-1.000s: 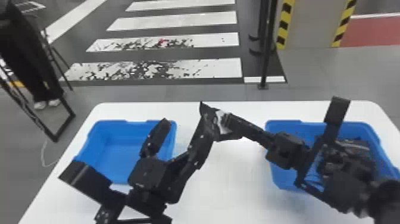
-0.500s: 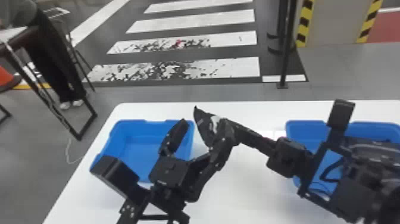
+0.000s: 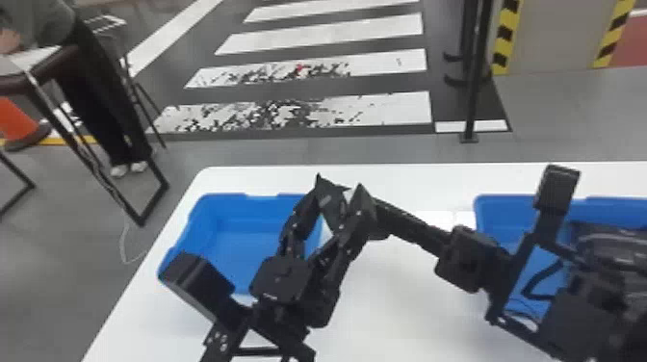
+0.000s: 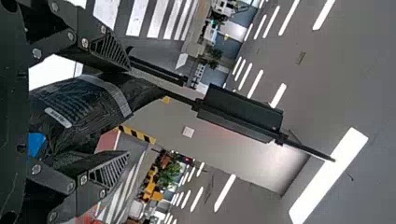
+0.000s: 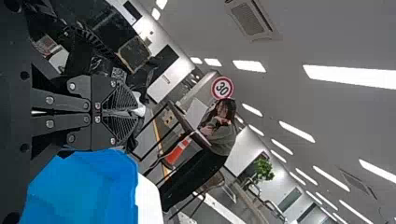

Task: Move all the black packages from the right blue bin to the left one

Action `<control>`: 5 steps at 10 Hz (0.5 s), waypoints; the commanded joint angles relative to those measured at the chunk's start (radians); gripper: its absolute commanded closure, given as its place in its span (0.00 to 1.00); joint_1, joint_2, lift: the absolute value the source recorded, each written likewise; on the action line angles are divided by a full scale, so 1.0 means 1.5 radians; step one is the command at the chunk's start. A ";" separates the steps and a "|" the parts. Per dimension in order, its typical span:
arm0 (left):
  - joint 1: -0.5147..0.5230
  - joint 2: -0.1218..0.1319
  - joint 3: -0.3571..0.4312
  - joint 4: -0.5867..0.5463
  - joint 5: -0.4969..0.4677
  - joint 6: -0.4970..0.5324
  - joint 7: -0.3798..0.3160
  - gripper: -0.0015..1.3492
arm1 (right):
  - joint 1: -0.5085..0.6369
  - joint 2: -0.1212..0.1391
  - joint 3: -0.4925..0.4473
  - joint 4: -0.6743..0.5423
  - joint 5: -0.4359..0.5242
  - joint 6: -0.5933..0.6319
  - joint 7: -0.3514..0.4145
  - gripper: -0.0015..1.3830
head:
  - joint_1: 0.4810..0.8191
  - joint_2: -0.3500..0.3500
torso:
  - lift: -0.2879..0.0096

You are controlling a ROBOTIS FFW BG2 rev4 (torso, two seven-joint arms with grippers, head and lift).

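Observation:
My left gripper point(image 3: 327, 219) stands open at the left blue bin's right side, with one finger on each side of a black package point(image 3: 331, 198). In the left wrist view the package point(image 4: 81, 105) lies between the spread fingers of the left gripper point(image 4: 109, 109), with a gap by one finger. My right gripper point(image 3: 373, 212) reaches in from the right, partly hidden behind a left finger. In the right wrist view the right gripper point(image 5: 108, 112) is shut on the package's end. The left blue bin point(image 3: 231, 207) shows no package; black packages point(image 3: 611, 243) lie in the right blue bin point(image 3: 486, 204).
The white table point(image 3: 409, 313) carries both bins. My right forearm hangs over part of the right bin, and a thin cable point(image 3: 520, 308) shows there. A person stands at a separate table behind, to the left, beside an orange cone point(image 3: 17, 122).
The head view has turned left. My right gripper has carried the package leftward, in between the left gripper's fingers, and those fingers stand somewhat closer together than half a second ago.

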 commanded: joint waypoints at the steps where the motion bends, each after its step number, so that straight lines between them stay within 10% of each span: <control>1: 0.010 0.000 -0.002 -0.002 0.005 -0.022 0.013 0.75 | 0.003 0.000 0.000 0.002 -0.003 -0.006 0.001 0.85 | 0.63 0.88 | 0.52; 2: 0.008 0.003 -0.010 -0.002 0.001 -0.014 0.022 0.92 | 0.003 -0.002 0.000 0.003 -0.004 -0.013 0.001 0.85 | 0.63 0.89 | 0.52; 5: 0.005 0.005 -0.017 -0.003 -0.005 0.008 0.022 0.90 | -0.007 0.001 0.003 0.013 -0.014 -0.026 0.002 0.85 | 0.63 0.87 | 0.52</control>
